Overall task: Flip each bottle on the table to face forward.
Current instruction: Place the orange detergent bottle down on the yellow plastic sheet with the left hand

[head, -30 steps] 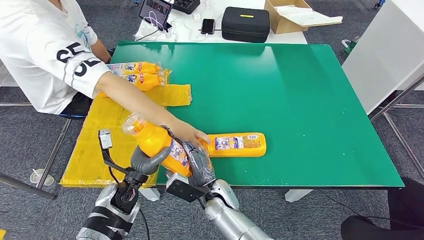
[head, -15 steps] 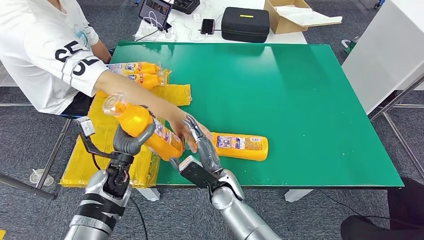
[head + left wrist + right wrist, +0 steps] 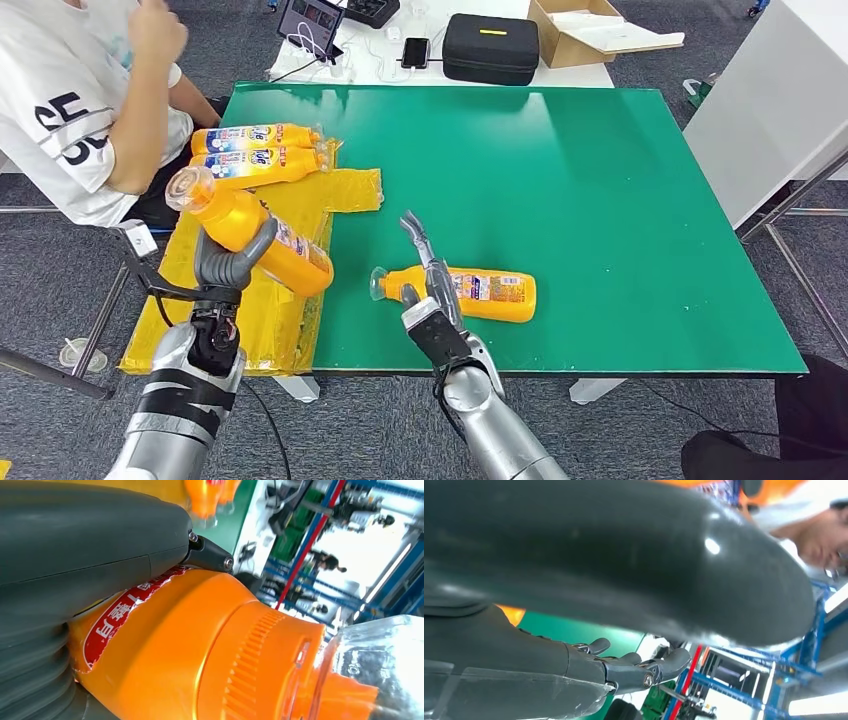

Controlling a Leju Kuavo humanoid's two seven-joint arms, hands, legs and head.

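My left hand (image 3: 232, 262) grips an orange bottle (image 3: 262, 245) with a clear cap and holds it tilted in the air over the yellow mat. In the left wrist view the same bottle (image 3: 200, 645) sits against my thumb (image 3: 90, 545). A second orange bottle (image 3: 488, 294) lies on its side near the front edge of the green table (image 3: 600, 180), its label up and its cap pointing left. My right hand (image 3: 430, 285) stands over its neck end with the fingers (image 3: 629, 670) stretched out and nothing in them. Two more bottles (image 3: 255, 152) lie on the mat at the back left.
A yellow mat (image 3: 215, 310) hangs over the table's left edge. A person in a white shirt (image 3: 70, 110) sits at the back left with one arm raised. Behind the table are a black case (image 3: 491, 47), a cardboard box (image 3: 590, 30) and a phone (image 3: 416, 51).
My left hand has carried its bottle left and up, over the mat. The person's arm has drawn back from the lying bottle. My right hand has left the held bottle and moved over the lying one.
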